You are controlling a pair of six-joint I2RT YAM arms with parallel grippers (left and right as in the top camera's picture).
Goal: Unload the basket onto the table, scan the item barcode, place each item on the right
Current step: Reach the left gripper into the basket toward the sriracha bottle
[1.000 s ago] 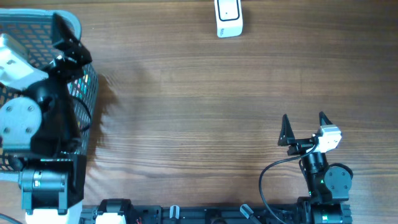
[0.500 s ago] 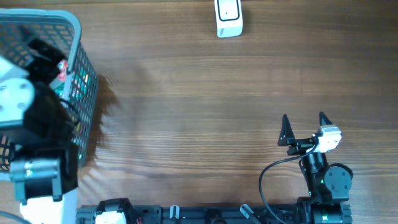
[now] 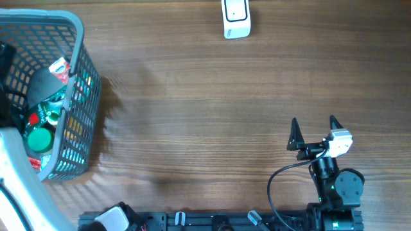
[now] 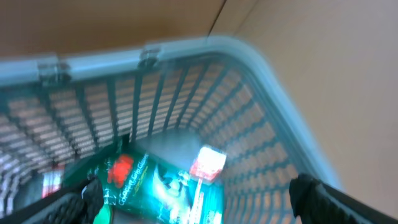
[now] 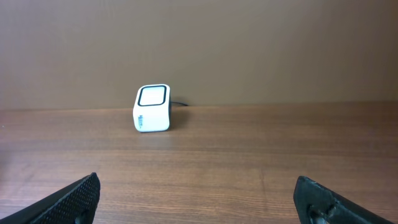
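Green packet (image 4: 155,186) lies in the basket (image 3: 80,38) beside a red-white sachet (image 4: 208,165), under the left gripper (image 4: 196,196), jaws spread, empty; scanner (image 3: 236,18) well apart, before the right gripper (image 3: 313,123), likewise spread, empty

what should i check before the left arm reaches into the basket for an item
1. Is the left gripper open and empty: ok.
2. Is it above the basket opening: ok, its camera looks down inside.
3. Is there an item in sight to grab: ok, a green packet lies in the basket.
4. Is the barcode on the packet found: cannot tell, the view is blurred.
5. Is the scanner standing in place: ok.
6. Is the right gripper open and away from the basket: ok.
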